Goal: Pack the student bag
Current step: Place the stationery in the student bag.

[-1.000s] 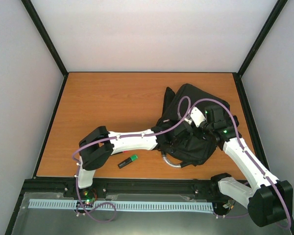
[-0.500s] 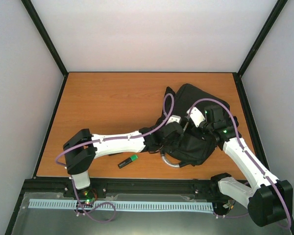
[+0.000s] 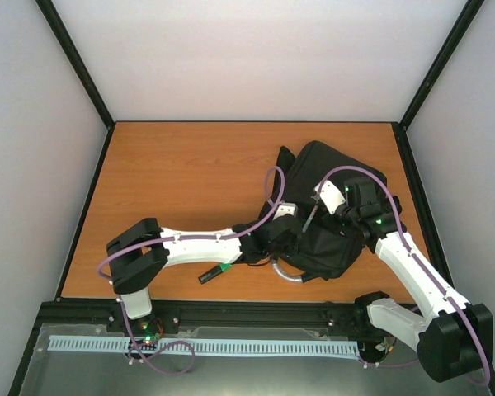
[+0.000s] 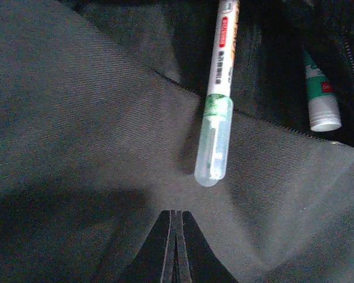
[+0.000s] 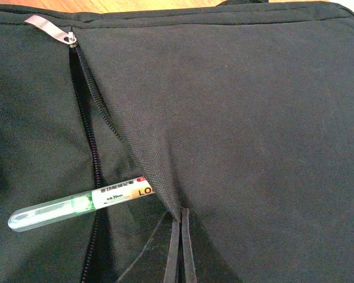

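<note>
The left gripper (image 4: 176, 215) is holding its two fingers pressed fully together with nothing between them, its tips hanging close over the large black fabric backpack (image 4: 76, 118) (whether they are touching the cloth I cannot tell). Just ahead of those tips, a slim white pen with a clear cap and a green band (image 4: 218, 118) is lying half inside an unzipped pocket, its cap end pointing back toward the gripper without touching it. Farther ahead and to the right, deeper in the same pocket, a green-and-white tube with a silver cap (image 4: 320, 97) is showing.

The right gripper (image 5: 180, 215) is likewise keeping its fingers together, pinching a raised fold of the backpack's cloth at the pocket's edge; the fabric is tenting up to its tips. To its left the pen is sticking out from under that fold, crossing the black zip (image 5: 85, 106), whose silver pull (image 5: 47, 26) is lying far ahead and left.

Seen from above, the backpack is lying on the orange wooden table (image 3: 173, 173) beneath both grippers, and a short black marker with a green end (image 3: 216, 272) is lying behind the left gripper, beside its arm.
</note>
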### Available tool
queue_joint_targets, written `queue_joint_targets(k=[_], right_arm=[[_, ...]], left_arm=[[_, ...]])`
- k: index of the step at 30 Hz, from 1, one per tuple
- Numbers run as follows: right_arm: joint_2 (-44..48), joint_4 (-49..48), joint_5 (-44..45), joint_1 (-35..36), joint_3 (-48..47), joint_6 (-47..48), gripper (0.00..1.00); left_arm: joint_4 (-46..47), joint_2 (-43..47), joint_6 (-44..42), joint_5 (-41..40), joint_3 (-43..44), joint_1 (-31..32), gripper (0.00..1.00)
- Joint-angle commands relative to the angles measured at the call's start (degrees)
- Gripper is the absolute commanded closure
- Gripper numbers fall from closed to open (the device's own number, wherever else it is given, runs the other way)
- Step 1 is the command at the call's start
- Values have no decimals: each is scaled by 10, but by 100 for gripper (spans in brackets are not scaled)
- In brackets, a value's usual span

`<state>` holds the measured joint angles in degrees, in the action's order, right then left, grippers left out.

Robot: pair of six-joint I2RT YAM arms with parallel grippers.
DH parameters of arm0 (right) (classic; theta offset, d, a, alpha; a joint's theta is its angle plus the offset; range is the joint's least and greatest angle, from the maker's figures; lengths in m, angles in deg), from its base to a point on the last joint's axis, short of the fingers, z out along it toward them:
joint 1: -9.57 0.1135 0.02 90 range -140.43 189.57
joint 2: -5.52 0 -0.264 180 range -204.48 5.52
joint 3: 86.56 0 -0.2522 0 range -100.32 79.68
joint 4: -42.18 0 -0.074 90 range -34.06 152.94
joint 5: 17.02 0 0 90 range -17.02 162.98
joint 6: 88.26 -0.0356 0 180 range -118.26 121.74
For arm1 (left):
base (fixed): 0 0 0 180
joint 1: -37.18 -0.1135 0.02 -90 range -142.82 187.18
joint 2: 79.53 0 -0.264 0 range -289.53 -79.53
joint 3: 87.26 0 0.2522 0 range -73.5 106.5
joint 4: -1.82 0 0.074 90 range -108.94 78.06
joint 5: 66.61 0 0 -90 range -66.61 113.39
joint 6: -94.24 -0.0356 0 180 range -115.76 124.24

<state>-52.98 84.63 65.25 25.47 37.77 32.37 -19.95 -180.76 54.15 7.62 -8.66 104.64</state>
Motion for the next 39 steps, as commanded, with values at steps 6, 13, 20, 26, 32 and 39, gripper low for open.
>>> queue_joint_targets(k=[6, 13, 20, 26, 32, 39], right_arm=[[9, -12, -12, 3, -2, -2, 97], [8, -12, -12, 3, -2, -2, 97], [7, -13, -10, 4, -2, -3, 97], [6, -14, -11, 4, -3, -2, 97], [10, -8, -25, 4, -6, -15, 97], [-20, 45, -102, 2, -90, -48, 97]], left_arm=[[100, -60, 20, 34, 41, -31, 99], [153, -99, 12, 15, 99, -56, 99], [157, -113, 11, 49, 134, -63, 99], [79, -51, 4, 44, 95, -61, 81], [101, 9, -49, 103, -7, -58, 36], [27, 58, -121, 85, -40, -50, 38]])
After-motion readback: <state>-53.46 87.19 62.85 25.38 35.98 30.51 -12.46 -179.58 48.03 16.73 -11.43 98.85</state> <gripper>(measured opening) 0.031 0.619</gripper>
